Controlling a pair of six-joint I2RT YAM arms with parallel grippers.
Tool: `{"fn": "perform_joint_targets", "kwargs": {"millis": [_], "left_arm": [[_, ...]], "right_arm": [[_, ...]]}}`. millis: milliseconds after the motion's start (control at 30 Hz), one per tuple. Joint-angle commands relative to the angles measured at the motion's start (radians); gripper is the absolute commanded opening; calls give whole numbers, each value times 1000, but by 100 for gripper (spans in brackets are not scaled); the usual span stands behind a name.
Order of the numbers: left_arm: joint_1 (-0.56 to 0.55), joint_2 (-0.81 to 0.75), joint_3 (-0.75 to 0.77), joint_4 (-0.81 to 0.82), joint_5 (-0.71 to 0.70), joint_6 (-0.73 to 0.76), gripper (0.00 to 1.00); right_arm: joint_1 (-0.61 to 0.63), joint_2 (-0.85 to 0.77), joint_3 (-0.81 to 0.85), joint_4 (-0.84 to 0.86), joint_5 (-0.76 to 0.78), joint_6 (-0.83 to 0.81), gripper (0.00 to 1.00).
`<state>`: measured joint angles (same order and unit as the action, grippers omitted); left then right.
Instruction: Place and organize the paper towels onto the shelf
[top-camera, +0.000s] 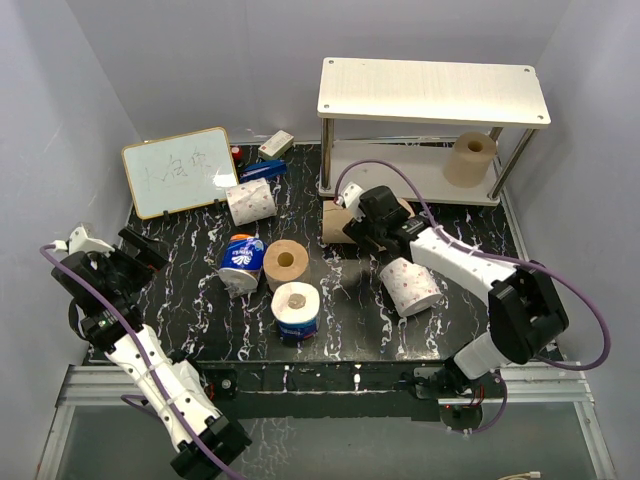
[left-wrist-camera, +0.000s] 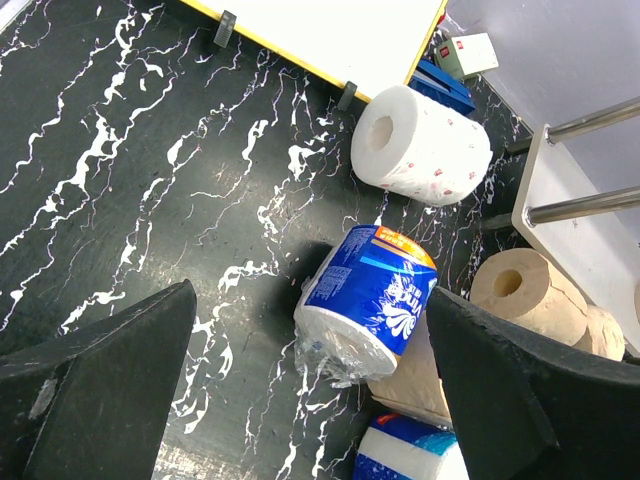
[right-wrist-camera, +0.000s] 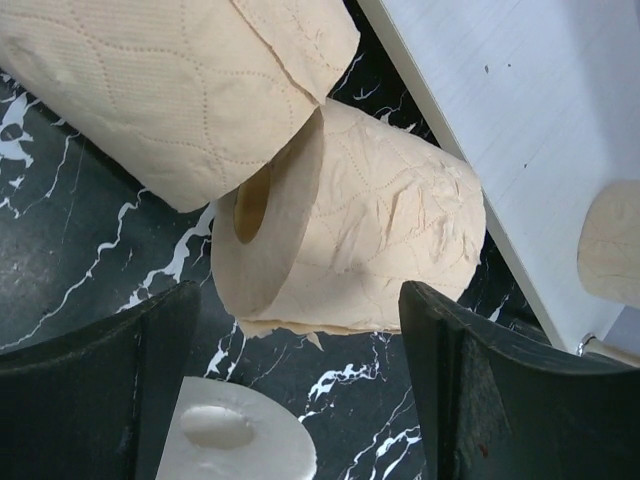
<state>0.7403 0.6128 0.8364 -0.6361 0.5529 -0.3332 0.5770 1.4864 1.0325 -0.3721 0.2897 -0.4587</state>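
Left end effector (left-wrist-camera: 310, 300): jaws wide, holding nothing, at the desk's (top-camera: 350, 335) 9 o'clock side, facing the blue-wrapped roll (top-camera: 242, 258).
Middle cluster: glossy blue-wrapped roll on its side; upright tan roll (top-camera: 285, 265) at its 3 o'clock; white patterned roll (top-camera: 250, 202) at its 12 o'clock. All are soft cylinders with hollow cores.
Right end effector (right-wrist-camera: 300, 340): jaws wide, either side of a quilted tan roll (right-wrist-camera: 350, 240) lying on its side, not closed on it.
Shelf (top-camera: 430, 90): at the desk's 1 o'clock; pale wood-look boards, shiny metal legs.
Progress: early, I judge. One shelved tan roll (top-camera: 470, 158) stands on the lower board; about seven are left on the desk.
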Motion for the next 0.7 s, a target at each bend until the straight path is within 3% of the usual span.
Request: {"fn": "perform_joint_targets", "kwargs": {"millis": [0, 100, 233, 400, 533, 600, 633, 667], "left_arm": [[11, -1, -6, 7, 10, -1, 98], [11, 1, -6, 6, 13, -1, 98], [12, 0, -6, 5, 15, 0, 98], [12, -6, -5, 5, 13, 0, 98], [13, -7, -5, 5, 13, 0, 98], [14, -9, -5, 5, 12, 0, 98], [13, -11, -4, 4, 11, 0, 98], [13, -13, -4, 4, 12, 0, 98]], "right_arm": [[-2, 31, 60, 104, 47, 41, 76], [-1, 65, 60, 124, 70, 36, 73], [-3, 118, 67, 136, 102, 32, 55], [-2, 168, 76, 139, 144, 38, 47], [-1, 186, 75, 143, 181, 45, 28], [-2, 194, 85, 132, 190, 47, 15], [-1, 195, 96, 115, 186, 52, 4], [-1, 192, 105, 108, 184, 56, 0]]}}
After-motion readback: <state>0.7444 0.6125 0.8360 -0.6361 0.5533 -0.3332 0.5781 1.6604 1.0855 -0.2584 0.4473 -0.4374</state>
